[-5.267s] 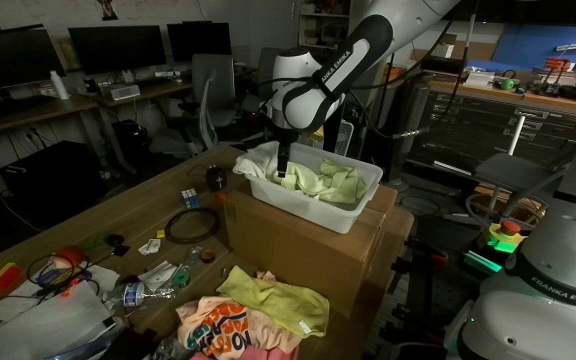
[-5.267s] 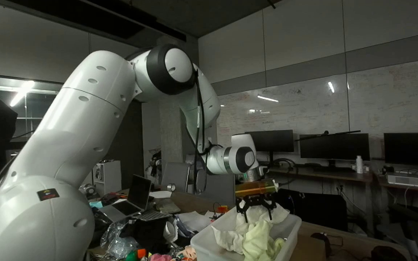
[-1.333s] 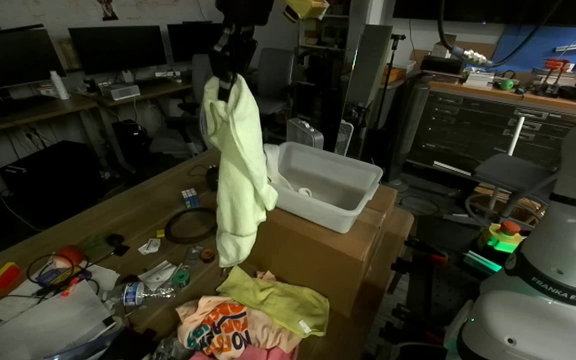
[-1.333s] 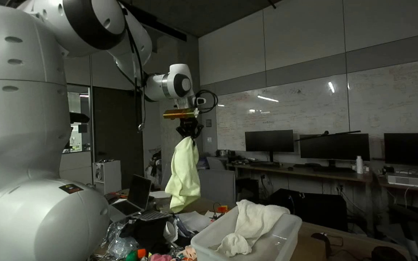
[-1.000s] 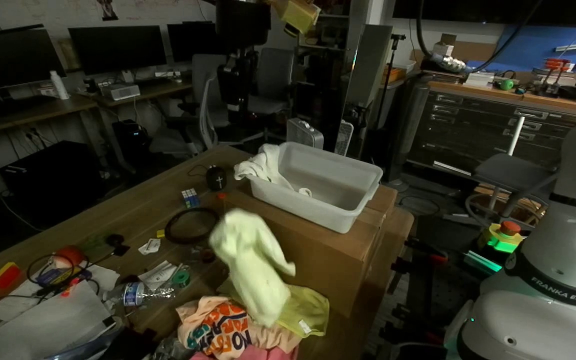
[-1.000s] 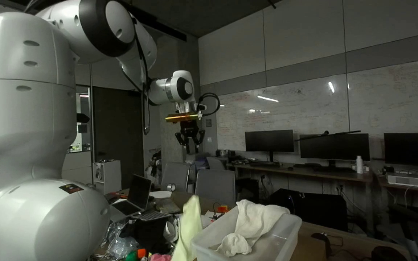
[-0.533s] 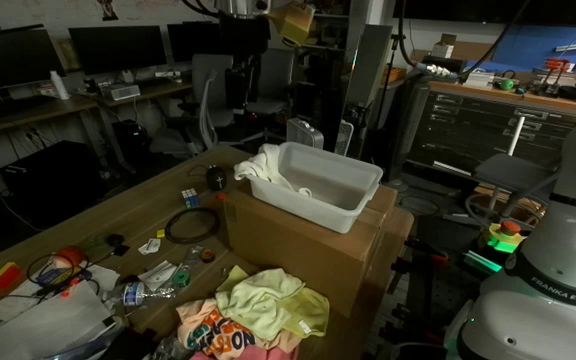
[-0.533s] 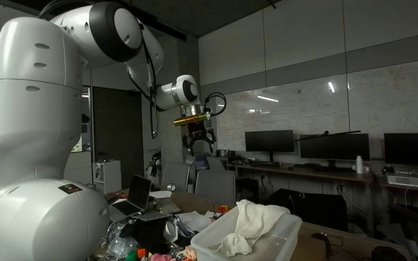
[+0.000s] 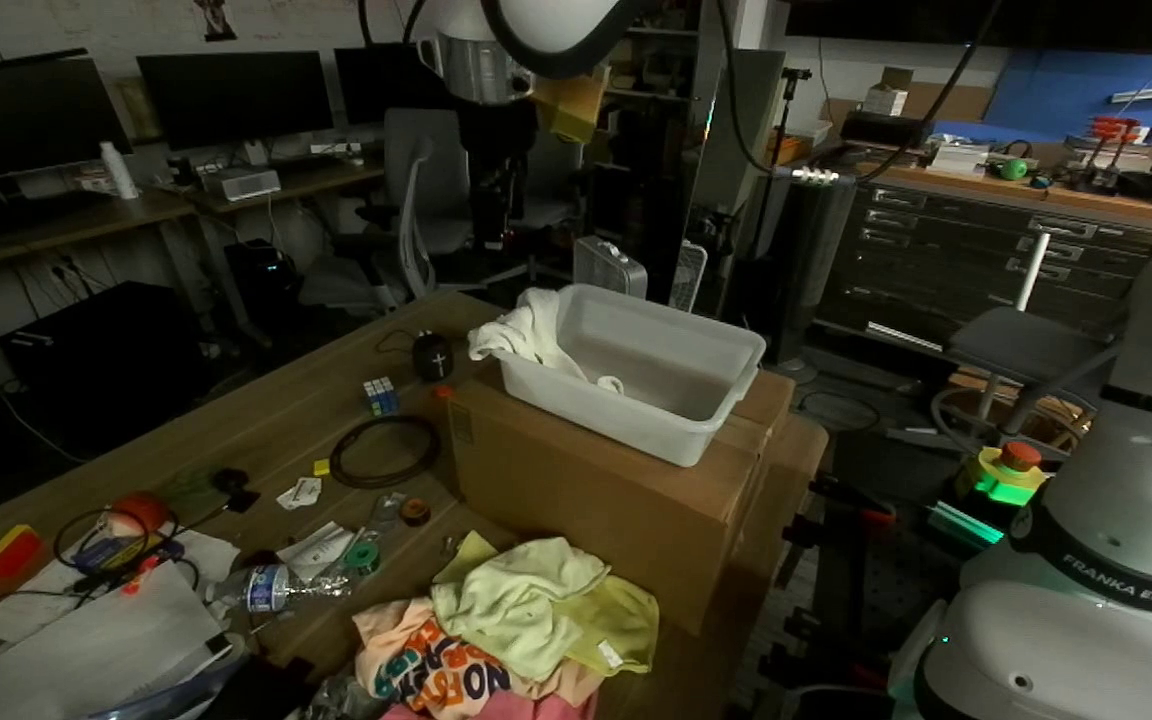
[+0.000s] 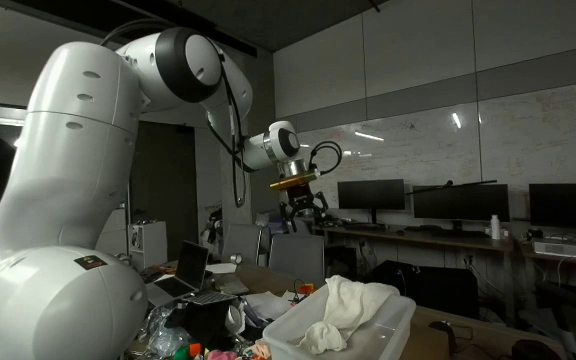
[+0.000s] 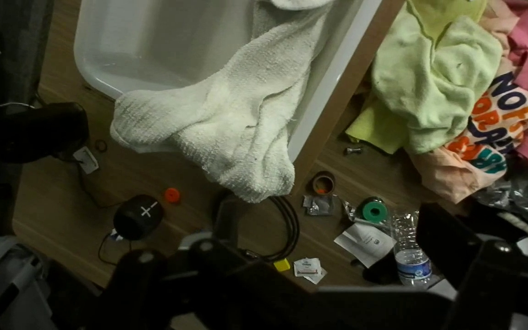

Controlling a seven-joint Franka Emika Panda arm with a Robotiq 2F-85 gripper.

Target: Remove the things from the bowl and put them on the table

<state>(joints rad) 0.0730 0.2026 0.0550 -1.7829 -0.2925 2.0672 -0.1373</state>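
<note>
**Emptying Judged Near Its End**

The white towel (image 11: 245, 119) was the only piece visible in the tub (image 9: 606, 412), draped over one end of the rim with its lower part curled on the tub's floor; whether anything lay beneath it could not be told. The tub stood on a cardboard box (image 9: 586, 490). Beside the box, a pale green cloth (image 9: 526, 600) lay crumpled across a yellow-green cloth (image 9: 626, 620) and a lettered peach shirt (image 9: 446, 665), with a pink cloth (image 9: 546, 708) against the shirt, all on the surface (image 9: 286, 430). These pieces were taken as the finished share, although the views did not show that each belonged to the task. The jaws stood wide apart with nothing between them, in the air and clear of the towel. By judgement, only the towel was left to move.
</note>
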